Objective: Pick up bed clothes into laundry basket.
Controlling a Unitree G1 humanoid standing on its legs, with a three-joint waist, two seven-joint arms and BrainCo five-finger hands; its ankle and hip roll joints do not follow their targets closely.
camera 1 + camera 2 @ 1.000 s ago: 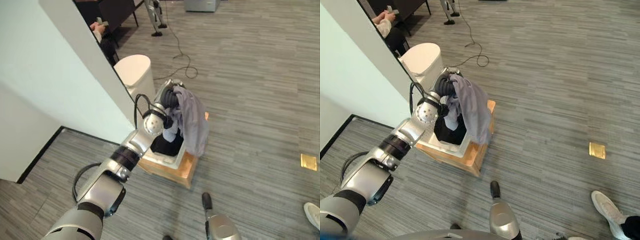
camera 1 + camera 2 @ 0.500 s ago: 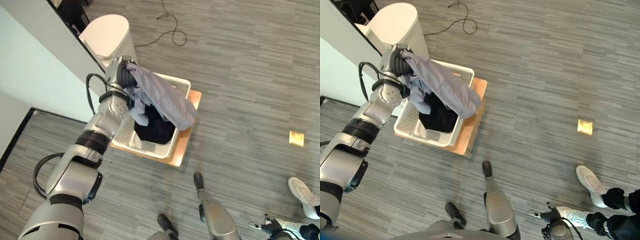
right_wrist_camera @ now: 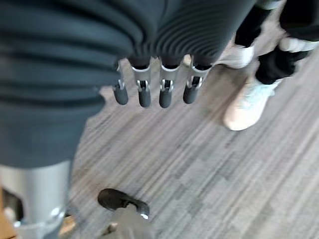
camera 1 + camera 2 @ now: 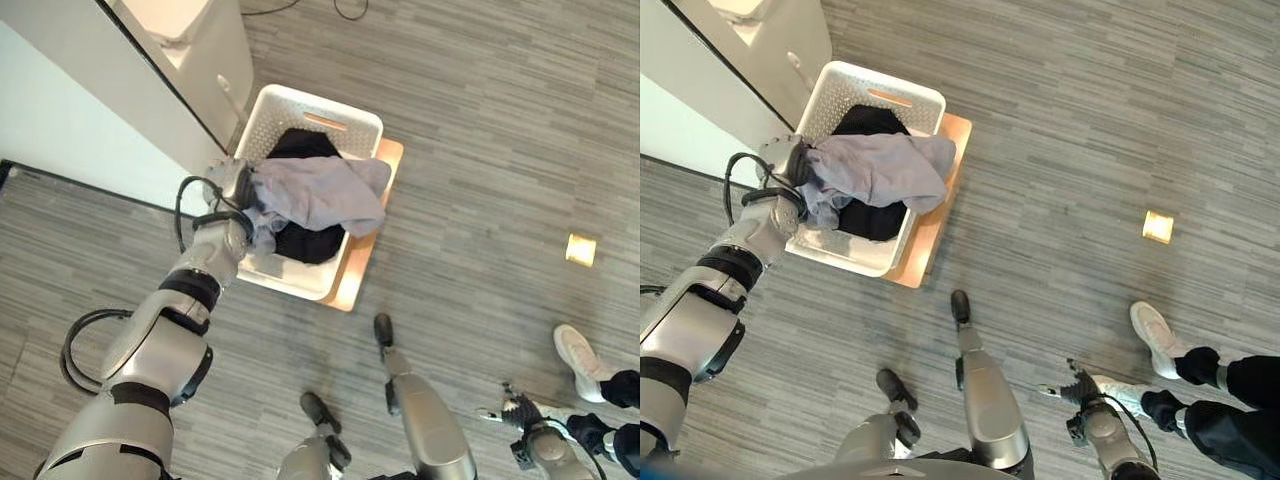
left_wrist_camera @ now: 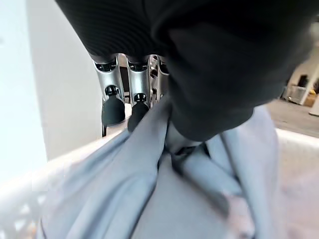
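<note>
Left eye view, left robot hand (image 4: 235, 184) clenched on grey bed cloth (image 4: 322, 193), cloth draped across white laundry basket (image 4: 352, 117) over dark clothes (image 4: 303, 243), right robot hand (image 3: 154, 89) hanging slack, fingers empty.

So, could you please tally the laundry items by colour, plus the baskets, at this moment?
Grey-blue clothes, held over the basket by the left hand: 1
Black clothes, in the basket: 1
White laundry basket: 1
Total: 3

Both head eyes look steeply down, sharing the laundry basket (image 4: 300, 110).
</note>
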